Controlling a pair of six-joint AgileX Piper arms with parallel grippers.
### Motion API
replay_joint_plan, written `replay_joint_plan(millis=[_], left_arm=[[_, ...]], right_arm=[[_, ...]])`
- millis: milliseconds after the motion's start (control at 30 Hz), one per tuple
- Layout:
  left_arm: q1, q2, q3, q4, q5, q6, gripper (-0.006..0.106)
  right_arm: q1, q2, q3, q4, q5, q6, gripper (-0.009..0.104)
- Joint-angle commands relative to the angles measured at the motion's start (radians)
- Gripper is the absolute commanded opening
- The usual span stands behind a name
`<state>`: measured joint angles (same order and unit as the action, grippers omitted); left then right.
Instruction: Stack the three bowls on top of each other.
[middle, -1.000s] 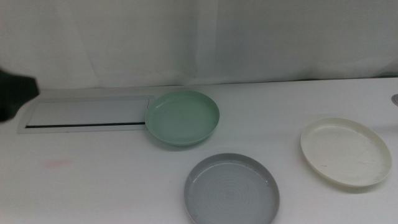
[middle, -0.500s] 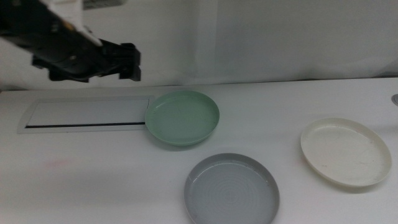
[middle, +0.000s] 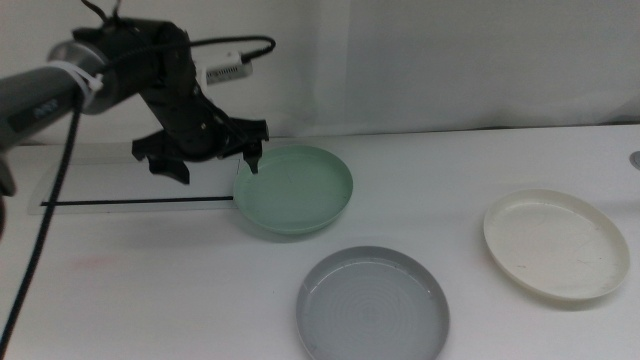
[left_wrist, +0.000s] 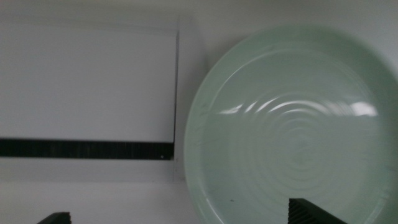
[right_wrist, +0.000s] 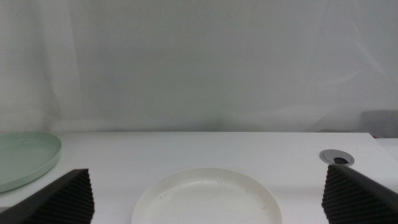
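Middle view: left end effector (middle: 212, 163) tipped down, fingers apart astride the mint green bowl (middle: 295, 189) left rim; grey bowl (middle: 372, 304) nearest, cream-white bowl (middle: 556, 243) right, on the worktop (middle: 150, 290).
Left wrist view: white panel (left_wrist: 87, 87) with dark slot beside the mint green bowl.
Right wrist view: right end effector (right_wrist: 208, 202) spread wide, high before the cream-white bowl; round grommet (right_wrist: 336, 157) shows whole here.

I'm looking at my left arm (middle: 120, 70): grey tube link, black jointed wrist, black cables looping over it, a small white labelled block on top. Its gripper (middle: 205, 160) is showing two dark jaws. My right gripper (right_wrist: 205, 199) is showing dark, ribbed jaw faces.
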<state>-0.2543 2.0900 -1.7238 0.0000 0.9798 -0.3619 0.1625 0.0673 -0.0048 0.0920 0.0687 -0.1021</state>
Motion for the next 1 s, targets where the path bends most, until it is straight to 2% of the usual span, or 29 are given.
replay_joint_plan(millis=[0, 133, 367, 667, 733, 967], left_arm=[[-0.005, 0.037, -0.009, 0.0, 0.0, -0.049, 0.089], [-0.013, 0.078, -0.009, 0.006, -0.011, -0.095, 0.089], [-0.064, 0.115, -0.009, 0.106, -0.043, -0.162, 0.089], [-0.075, 0.141, -0.01, 0.098, -0.059, -0.211, 0.087], [-0.075, 0.147, -0.01, 0.098, -0.057, -0.223, 0.083], [-0.075, 0.165, -0.01, 0.093, -0.052, -0.23, 0.049]], right_arm=[[-0.004, -0.005, 0.02, -0.002, 0.003, -0.003, 0.103], [-0.004, -0.005, 0.02, -0.002, 0.003, -0.003, 0.103], [-0.004, -0.005, 0.02, -0.002, 0.005, -0.003, 0.103], [-0.004, -0.005, 0.02, -0.002, 0.007, -0.003, 0.103], [-0.004, -0.005, 0.02, -0.002, 0.007, -0.003, 0.103], [-0.004, -0.005, 0.02, -0.002, 0.007, -0.003, 0.103]])
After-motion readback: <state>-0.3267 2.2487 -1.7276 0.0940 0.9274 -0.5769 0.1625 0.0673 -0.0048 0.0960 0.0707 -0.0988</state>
